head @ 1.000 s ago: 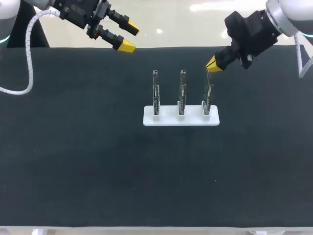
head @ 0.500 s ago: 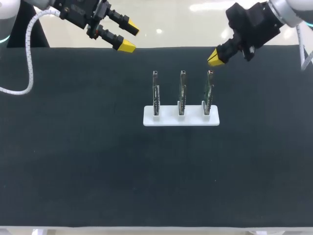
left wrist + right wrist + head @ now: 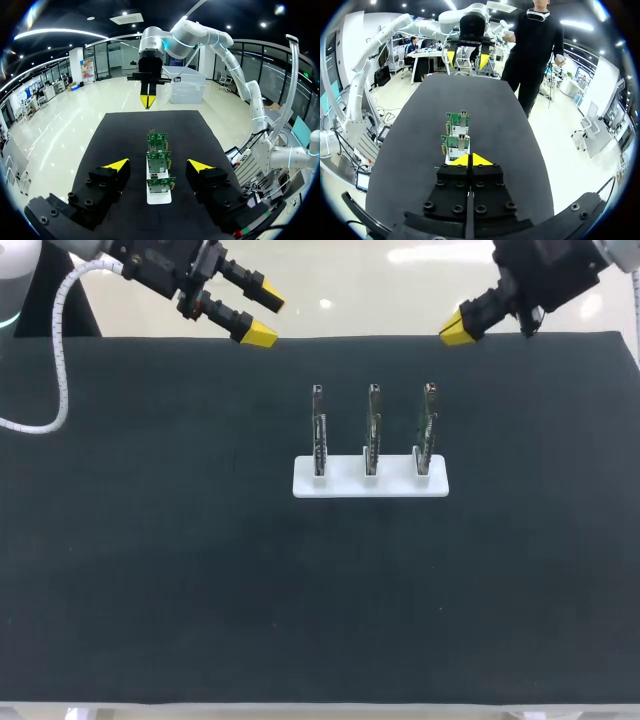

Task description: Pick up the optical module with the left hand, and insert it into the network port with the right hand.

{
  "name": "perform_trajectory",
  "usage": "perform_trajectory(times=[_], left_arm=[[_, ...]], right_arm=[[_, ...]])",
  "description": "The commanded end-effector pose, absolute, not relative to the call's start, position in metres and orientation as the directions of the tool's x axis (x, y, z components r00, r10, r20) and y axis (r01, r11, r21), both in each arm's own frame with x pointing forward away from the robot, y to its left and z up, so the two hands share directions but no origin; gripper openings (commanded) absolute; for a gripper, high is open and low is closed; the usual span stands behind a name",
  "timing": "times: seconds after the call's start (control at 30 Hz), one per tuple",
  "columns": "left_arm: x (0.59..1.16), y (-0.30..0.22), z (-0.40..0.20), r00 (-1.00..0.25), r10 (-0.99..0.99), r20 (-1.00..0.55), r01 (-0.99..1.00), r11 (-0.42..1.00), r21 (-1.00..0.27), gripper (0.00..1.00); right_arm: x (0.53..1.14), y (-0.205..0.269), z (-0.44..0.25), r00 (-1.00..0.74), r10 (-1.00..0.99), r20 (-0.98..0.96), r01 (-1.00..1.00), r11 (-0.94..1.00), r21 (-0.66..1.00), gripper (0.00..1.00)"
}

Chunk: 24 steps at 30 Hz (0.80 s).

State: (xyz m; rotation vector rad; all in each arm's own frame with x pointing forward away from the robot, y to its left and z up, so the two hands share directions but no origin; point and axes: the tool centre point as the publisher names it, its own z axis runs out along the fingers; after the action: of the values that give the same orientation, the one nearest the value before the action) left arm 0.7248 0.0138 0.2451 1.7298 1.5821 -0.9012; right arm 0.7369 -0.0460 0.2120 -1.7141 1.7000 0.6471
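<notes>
Left claw [image 3: 266,320] wide, empty; right claw [image 3: 458,332] closed, empty; upright boards [image 3: 372,430] stand between them, nearer the right claw.

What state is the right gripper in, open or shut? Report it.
Shut: the right gripper has its yellow tips pressed together, with nothing held between them.

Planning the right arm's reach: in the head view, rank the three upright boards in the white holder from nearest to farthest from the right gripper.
1. Right board, on the right gripper's side.
2. Middle board, between the other two.
3. Left board, at the row's far end.
</notes>
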Motion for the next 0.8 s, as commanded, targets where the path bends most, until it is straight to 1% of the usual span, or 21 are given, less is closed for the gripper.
perform_trajectory(times=[0.03, 0.1, 0.17, 0.8], left_arm=[[0.7255, 0.0134, 0.2456, 0.049, 0.576, -0.816, 0.996, -0.091, -0.005, 1.0], [0.7255, 0.0134, 0.2456, 0.049, 0.576, -0.816, 0.996, -0.091, -0.005, 1.0], [0.7255, 0.0134, 0.2456, 0.049, 0.576, -0.816, 0.996, -0.091, -0.005, 1.0], [0.7255, 0.0134, 0.2456, 0.049, 0.576, -0.816, 0.996, -0.091, -0.005, 1.0]], right_arm=[[0.7417, -0.0439, 0.2193, 0.044, -0.688, -0.724, -0.996, 0.025, -0.085, 0.0], [0.7438, -0.0429, 0.2231, 0.048, -0.695, -0.718, -0.997, 0.013, -0.08, 0.0], [0.7438, -0.0429, 0.2231, 0.048, -0.695, -0.718, -0.997, 0.013, -0.08, 1.0], [0.7438, -0.0429, 0.2231, 0.048, -0.695, -0.718, -0.997, 0.013, -0.08, 1.0]])
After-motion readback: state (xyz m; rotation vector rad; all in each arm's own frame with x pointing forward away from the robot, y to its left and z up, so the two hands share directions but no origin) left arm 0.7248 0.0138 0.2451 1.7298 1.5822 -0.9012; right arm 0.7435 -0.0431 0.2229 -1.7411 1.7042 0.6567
